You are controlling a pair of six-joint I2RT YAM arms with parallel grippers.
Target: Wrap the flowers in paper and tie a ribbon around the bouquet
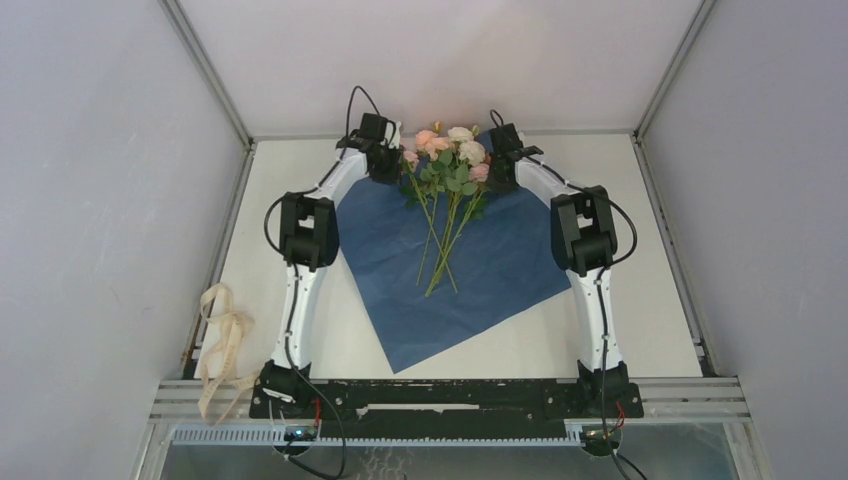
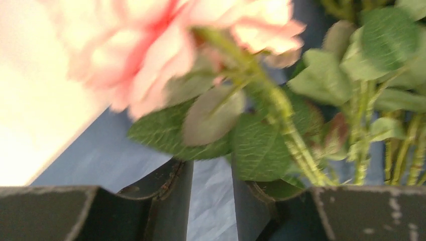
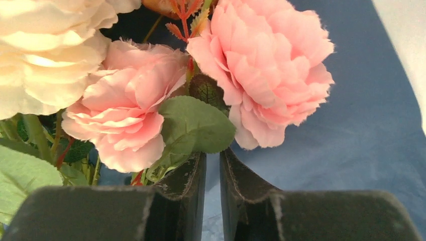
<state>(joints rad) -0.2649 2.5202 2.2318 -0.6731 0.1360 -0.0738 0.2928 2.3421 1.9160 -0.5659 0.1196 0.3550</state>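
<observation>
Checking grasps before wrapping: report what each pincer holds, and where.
Nothing held. The left pincer stands partly open and the right pincer nearly shut beside the flowers, only paper showing in each gap.

Both arms are built alike, with glossy white link shells joined by boxy matte-black joint housings. The left arm (image 1: pixel 296 305) shows at lower left of the top view and the right arm (image 1: pixel 600 310) at lower right. Both are bolted to a flat black base bar (image 1: pixel 450 397) that runs across the bottom. Thin black cables (image 1: pixel 266 225) loop out beside each elbow block and over the black wrist units. Short red wires (image 1: pixel 318 405) show at the bases. In the wrist views, the fingers (image 2: pixel 173 196) of the left gripper (image 2: pixel 211 168) and of the right gripper (image 3: pixel 213 155) are dark charcoal slabs with scuffed, pale-flecked edges.
</observation>
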